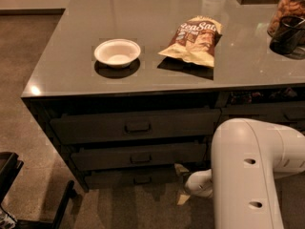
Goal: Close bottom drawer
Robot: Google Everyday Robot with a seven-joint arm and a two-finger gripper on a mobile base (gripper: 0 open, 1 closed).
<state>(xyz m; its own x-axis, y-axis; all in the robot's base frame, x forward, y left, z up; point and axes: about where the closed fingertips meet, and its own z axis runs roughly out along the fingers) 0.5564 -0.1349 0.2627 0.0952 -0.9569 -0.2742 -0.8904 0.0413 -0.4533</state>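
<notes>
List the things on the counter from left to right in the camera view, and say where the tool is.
On the counter: bowl → chip bag → dark cup. The tool is below the counter, low down by the right end of the bottom drawer.

three stacked drawers (138, 155), one white bowl (117, 52), one chip bag (193, 41), one hand (182, 184) low beside the bottom drawer (136, 178).
</notes>
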